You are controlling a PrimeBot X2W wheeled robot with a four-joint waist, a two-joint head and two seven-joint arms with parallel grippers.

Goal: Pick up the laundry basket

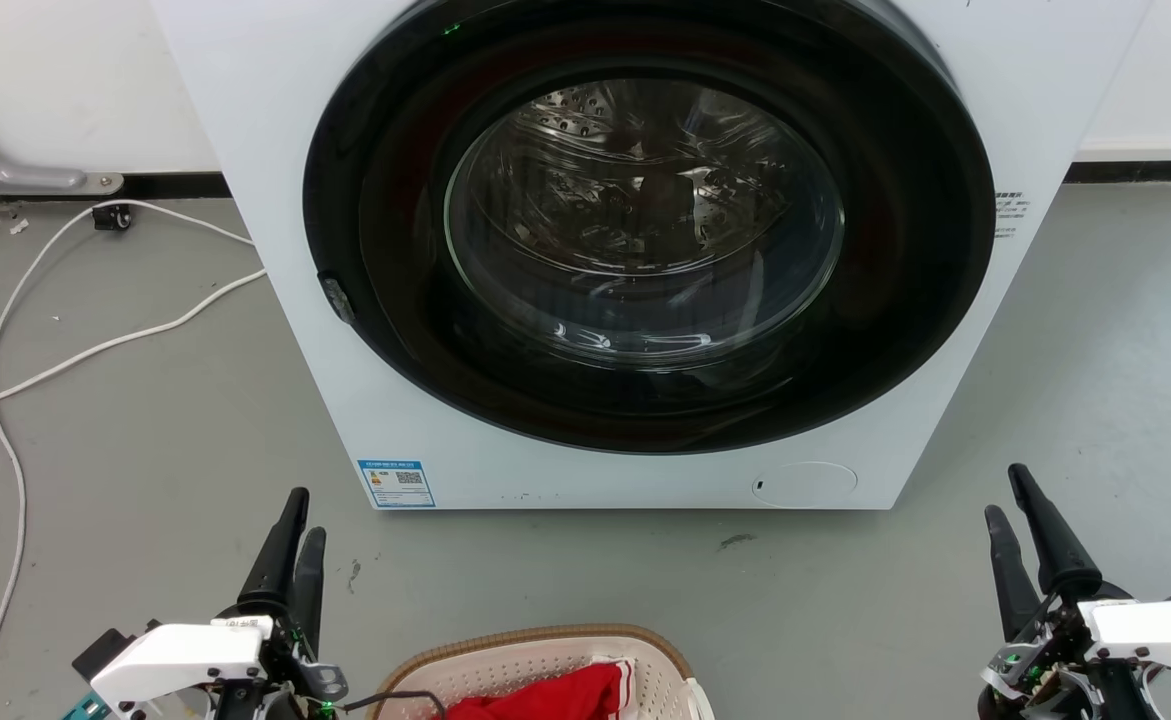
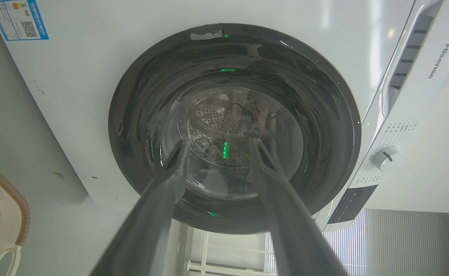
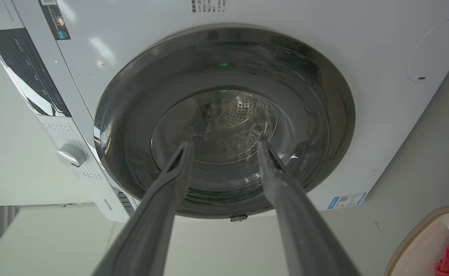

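Before the washer [image 1: 275, 200], left claw [image 1: 306, 515] and right claw [image 1: 1005, 492] stand parted, gripping nothing; the laundry basket [image 1: 545, 633] contains red cloth [image 1: 545, 696].

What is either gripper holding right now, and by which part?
Nothing. Left gripper and right gripper are open and empty; the laundry basket sits untouched.

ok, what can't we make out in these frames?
- Laundry basket: head view's bottom edge cuts off its near part; wrist views' edges crop it too.
- Red cloth in it: cropped, garment type unclear.
- Washer label: head view, print too small.
- Drum contents: reflections on the door glass hide them.
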